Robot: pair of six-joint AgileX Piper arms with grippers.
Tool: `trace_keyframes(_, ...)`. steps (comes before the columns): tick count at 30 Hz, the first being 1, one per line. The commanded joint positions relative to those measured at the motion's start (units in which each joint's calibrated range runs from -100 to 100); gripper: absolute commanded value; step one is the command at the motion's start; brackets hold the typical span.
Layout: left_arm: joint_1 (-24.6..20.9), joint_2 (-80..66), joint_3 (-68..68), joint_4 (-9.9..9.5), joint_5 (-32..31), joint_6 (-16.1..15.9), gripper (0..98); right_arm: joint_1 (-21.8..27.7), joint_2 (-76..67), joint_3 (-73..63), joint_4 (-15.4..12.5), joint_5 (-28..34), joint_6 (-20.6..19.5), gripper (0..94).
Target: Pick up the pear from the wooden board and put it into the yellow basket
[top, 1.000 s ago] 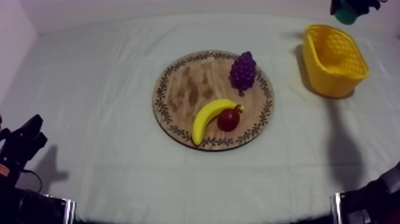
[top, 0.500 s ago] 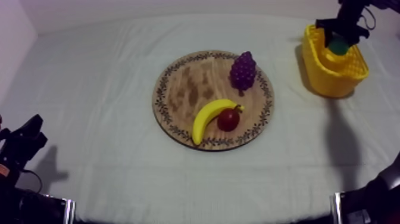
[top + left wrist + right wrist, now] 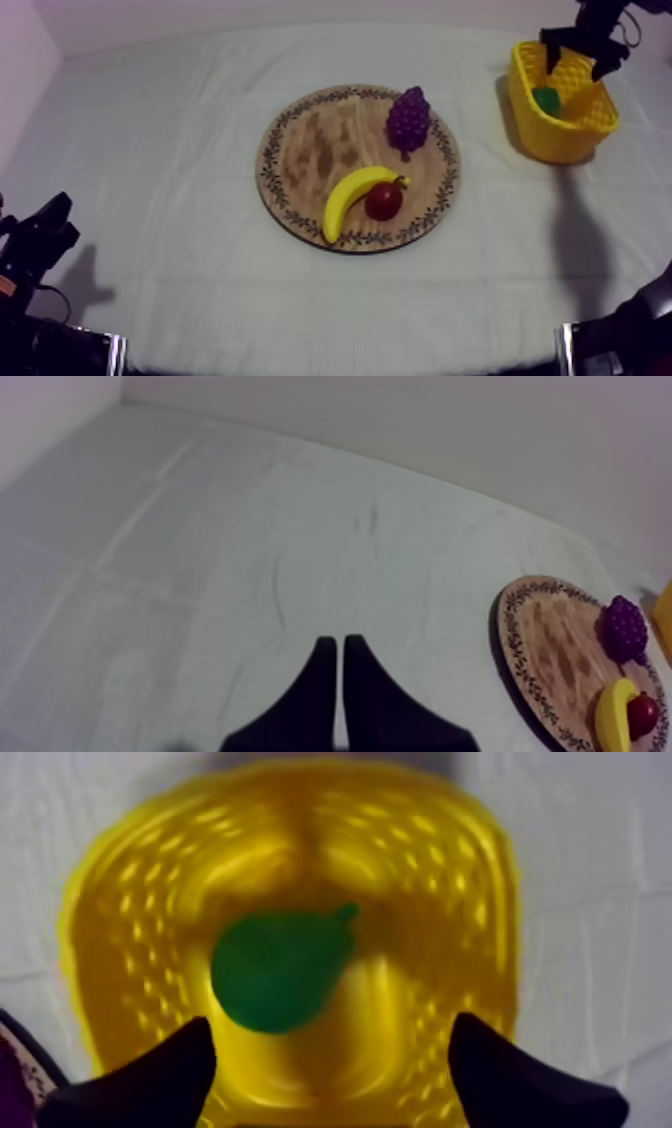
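My right gripper (image 3: pixel 578 58) hangs over the yellow basket (image 3: pixel 563 138) at the far right corner of the table (image 3: pixel 150 150). Its two black fingers are spread wide with nothing between them. The pear (image 3: pixel 545 98) lies inside the basket, on its floor. It is smooth, green and fat, with a little stem. The basket's walls are full of small holes, like weaving. Half a second ago the pear was between those fingers; now it is let go. The round wooden board (image 3: pixel 320 140) with its leafy rim sits mid-table and carries a curved banana (image 3: pixel 350 195), bumpy purple grapes (image 3: pixel 408 118) and a shiny small red fruit (image 3: pixel 383 201), none moved. My left gripper (image 3: pixel 340 648) rests by the near left edge, its fingers pressed together in a thin wedge, holding nothing.
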Motion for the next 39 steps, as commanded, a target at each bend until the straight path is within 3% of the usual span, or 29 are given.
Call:
trace_keyframes(1, 0.0, 0.02, -0.02, 0.01, 0.0, 0.01, 0.1, 0.06, -3.92, -0.44, -0.23, -0.28, 0.09, 67.7)
trace_keyframes(6, 0.0, 0.02, -0.02, 0.01, 0.0, 0.01, 0.1, -0.42, -12.83, -0.98, -0.81, -0.37, 0.22, 55.9)
trace_keyframes(11, 0.0, 0.02, -0.02, 0.01, 0.0, 0.01, 0.1, -1.92, -23.77, 4.67, -0.96, -4.92, -1.36, 45.0)
trace_keyframes(21, 0.0, 0.02, -0.02, 0.01, 0.0, 0.01, 0.1, -9.71, -50.7, 35.15, 0.98, -22.02, -9.93, 25.0)
trace_keyframes(27, 0.0, 0.02, -0.02, 0.01, 0.0, 0.01, 0.1, -12.19, -69.27, 55.74, -1.69, -30.91, -10.17, 5.7)
trace_keyframes(32, 0.0, 0.02, -0.02, 0.01, 0.0, 0.01, 0.1, -13.19, -84.01, 70.39, -3.14, -35.02, -8.45, 1.2)
trace_keyframes(39, 0.0, 0.02, -0.02, 0.01, 0.0, 0.01, 0.1, -12.99, -104.11, 89.72, -1.97, -40.56, -8.65, 0.4)
